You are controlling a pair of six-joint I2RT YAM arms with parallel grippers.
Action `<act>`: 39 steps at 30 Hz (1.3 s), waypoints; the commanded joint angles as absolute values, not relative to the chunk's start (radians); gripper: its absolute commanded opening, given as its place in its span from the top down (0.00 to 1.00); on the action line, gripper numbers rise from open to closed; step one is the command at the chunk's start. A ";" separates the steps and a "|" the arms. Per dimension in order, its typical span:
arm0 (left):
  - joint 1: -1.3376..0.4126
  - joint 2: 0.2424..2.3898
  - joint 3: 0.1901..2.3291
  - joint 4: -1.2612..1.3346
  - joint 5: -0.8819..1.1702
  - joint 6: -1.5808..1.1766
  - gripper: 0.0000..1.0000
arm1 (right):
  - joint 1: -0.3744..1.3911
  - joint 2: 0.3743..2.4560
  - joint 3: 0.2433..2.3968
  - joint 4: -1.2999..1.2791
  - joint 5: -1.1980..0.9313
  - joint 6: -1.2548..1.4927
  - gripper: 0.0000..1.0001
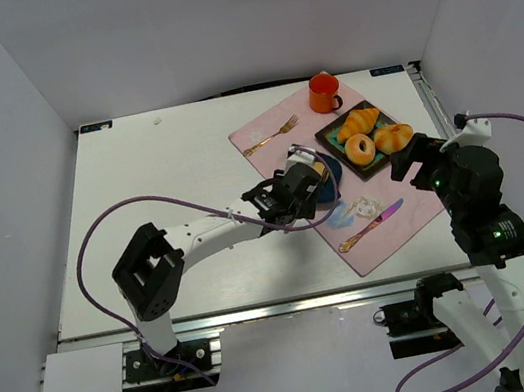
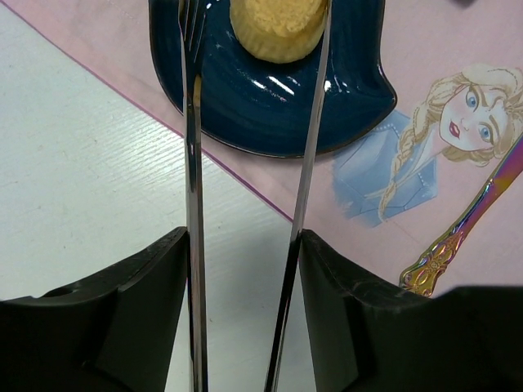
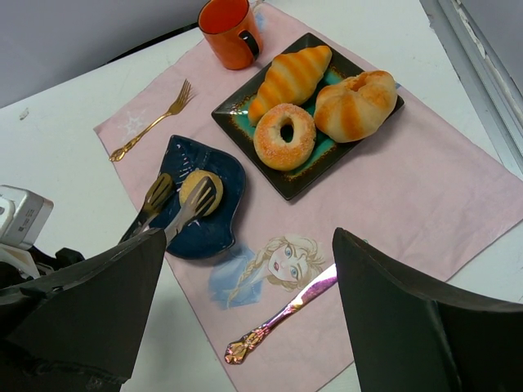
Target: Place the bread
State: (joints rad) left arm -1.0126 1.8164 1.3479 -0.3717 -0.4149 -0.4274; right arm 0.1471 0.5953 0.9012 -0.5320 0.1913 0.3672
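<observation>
Left wrist view: the left gripper (image 2: 243,245) clamps the tongs (image 2: 194,204), whose tips flank the bread (image 2: 278,28) lying on the blue plate (image 2: 245,106) straight ahead, while the right gripper (image 3: 250,237) gapes wide.

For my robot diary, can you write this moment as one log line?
left gripper: shut on tongs | tongs: around bread | bread: on blue plate | right gripper: open, empty

The left arm (image 1: 210,234) stretches low toward the right, with the left gripper (image 2: 243,245) clamped on tongs (image 2: 193,163). The right arm (image 1: 475,204) stands bent, with the right gripper (image 3: 249,245) spread wide.
</observation>
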 commanded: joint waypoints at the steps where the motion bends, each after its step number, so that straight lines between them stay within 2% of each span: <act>1: -1.026 1.776 1.379 -0.388 -0.451 -0.433 0.35 | 0.149 0.587 0.897 -0.511 0.184 0.373 0.11; 18: -1.031 1.654 1.459 -0.462 -0.442 -0.434 0.36 | 0.150 0.598 0.893 -0.494 0.178 0.374 0.11; 22: -1.029 1.637 1.497 -0.535 -0.537 -0.455 0.36 | 0.149 0.603 0.893 -0.492 0.178 0.373 0.11; 23: -1.026 1.622 1.503 -0.548 -0.620 -0.457 0.39 | 0.150 0.601 0.893 -0.491 0.179 0.374 0.11; 24: -1.011 1.612 1.509 -0.573 -0.659 -0.459 0.48 | 0.150 0.603 0.890 -0.489 0.179 0.373 0.11; 25: -0.996 1.603 1.516 -0.583 -0.684 -0.460 0.48 | 0.150 0.603 0.890 -0.489 0.178 0.374 0.11; 32: -0.692 1.552 1.508 -0.539 -0.614 -0.397 0.42 | 0.150 0.614 0.891 -0.479 0.155 0.373 0.11; 39: -0.312 1.714 1.587 -0.493 -0.591 -0.302 0.40 | 0.149 0.644 0.926 -0.471 0.143 0.361 0.11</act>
State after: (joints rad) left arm -0.4034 1.6608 1.5265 -0.5262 -0.5949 -0.3653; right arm 0.1471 0.6304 0.8871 -0.5209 0.1558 0.3672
